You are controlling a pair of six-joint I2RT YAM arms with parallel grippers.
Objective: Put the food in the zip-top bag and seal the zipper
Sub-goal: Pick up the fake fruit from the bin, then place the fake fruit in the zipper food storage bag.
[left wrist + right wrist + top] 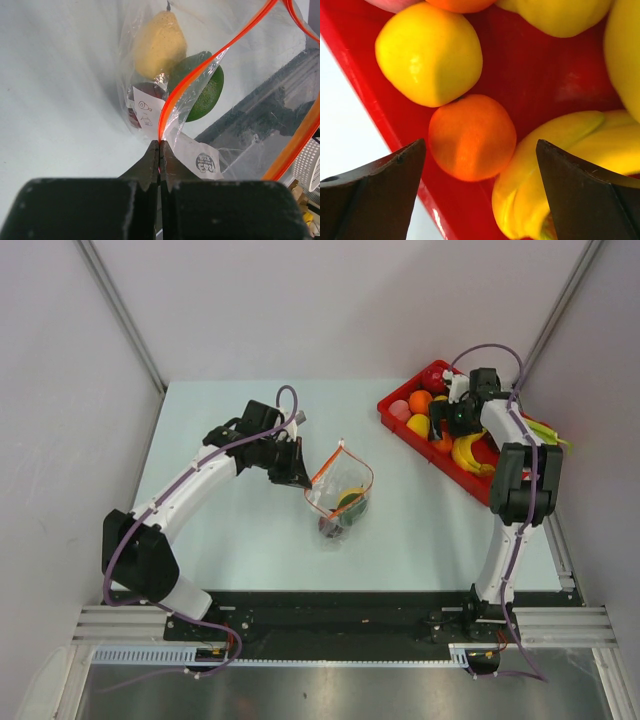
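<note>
Left gripper [159, 145] — tight on zipper [220, 50]

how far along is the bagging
Done: a pear, a green fruit and a dark fruit sit in the bag. In hand: the left gripper pinches the zipper, holding the mouth open; the right gripper hangs open over an orange in the tray. Left: that orange, the other round fruit, then sealing.

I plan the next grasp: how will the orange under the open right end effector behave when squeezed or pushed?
The orange looks round and glossy, so it may slip out of a grip. It lies between a banana and the tray wall, so a push would probably roll it only a little.
</note>
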